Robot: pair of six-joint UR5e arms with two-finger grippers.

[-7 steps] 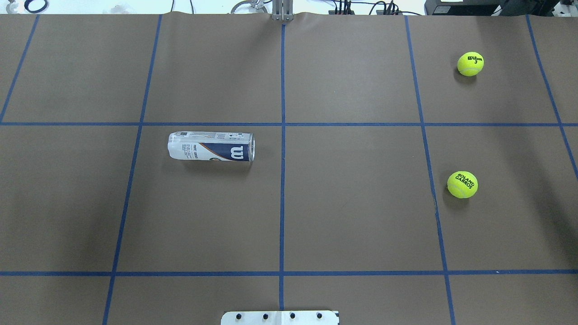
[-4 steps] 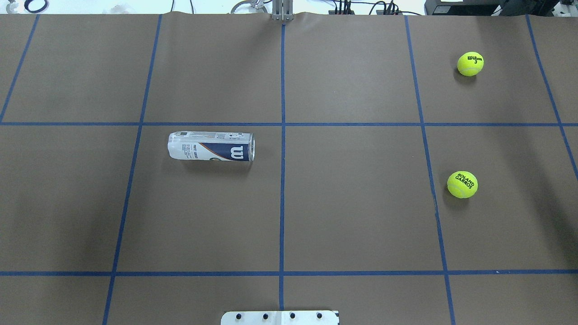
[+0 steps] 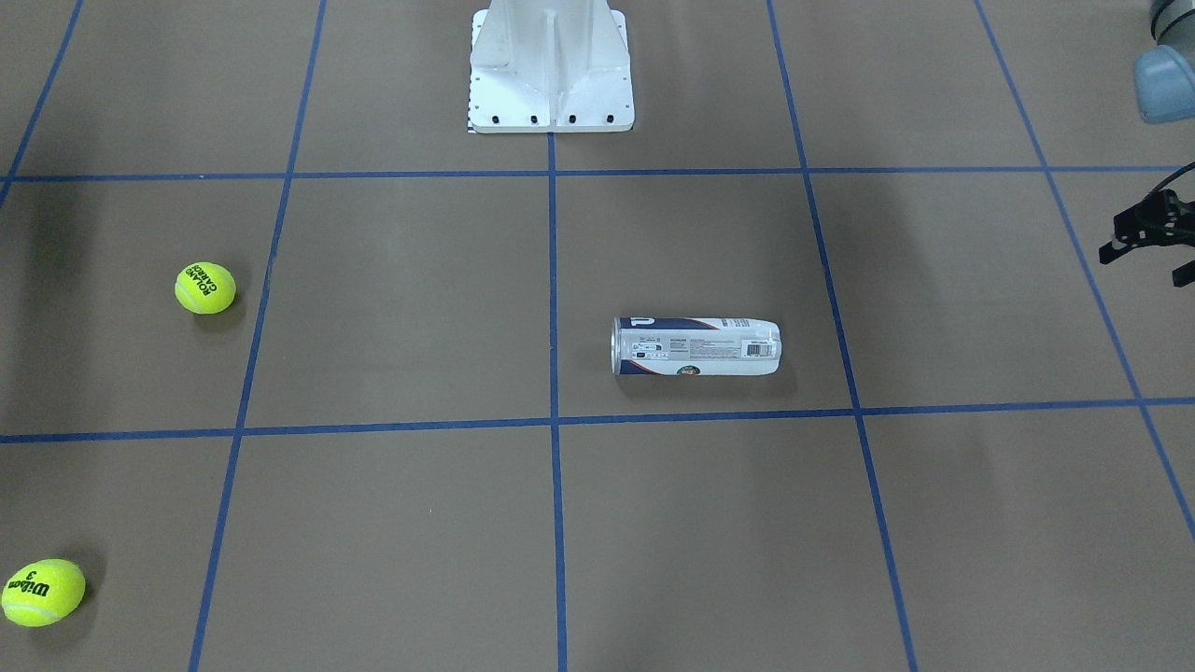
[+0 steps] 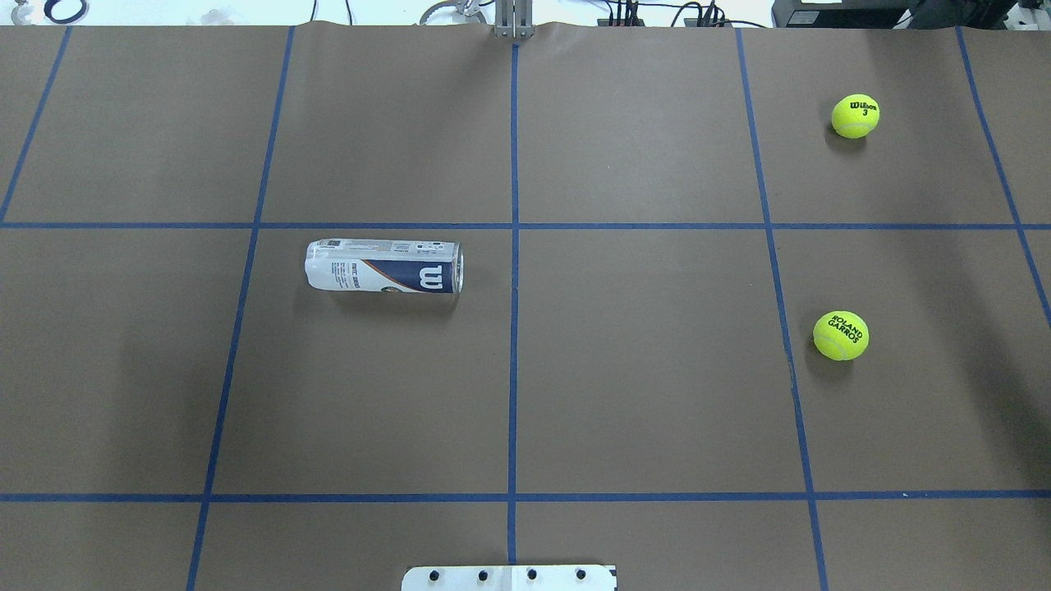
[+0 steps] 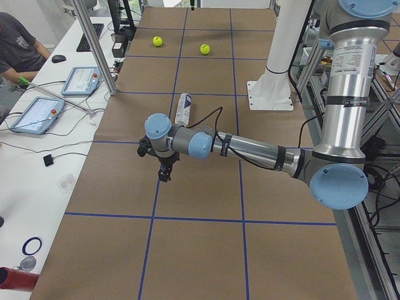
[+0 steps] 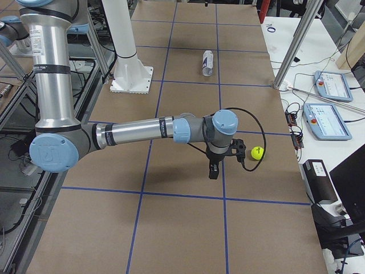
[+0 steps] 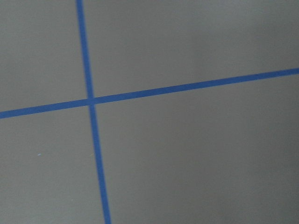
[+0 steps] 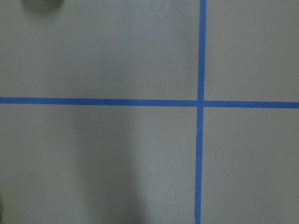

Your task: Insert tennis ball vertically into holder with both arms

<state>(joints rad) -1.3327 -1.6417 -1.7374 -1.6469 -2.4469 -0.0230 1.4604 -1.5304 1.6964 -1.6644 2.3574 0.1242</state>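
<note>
The holder lies on its side left of the table's middle, silver rim towards the centre line. It also shows in the front view and the left side view. Two yellow tennis balls lie on the right: one far, one nearer. My left gripper hangs over bare table near the left end, apart from the holder. My right gripper hangs near the right end beside a ball. Both are open. Both wrist views show only table and tape.
Blue tape lines divide the brown table into squares. The white pedestal base stands at the robot's edge. Black parts of the left arm show at the front view's right edge. Tablets and an operator are beside the table.
</note>
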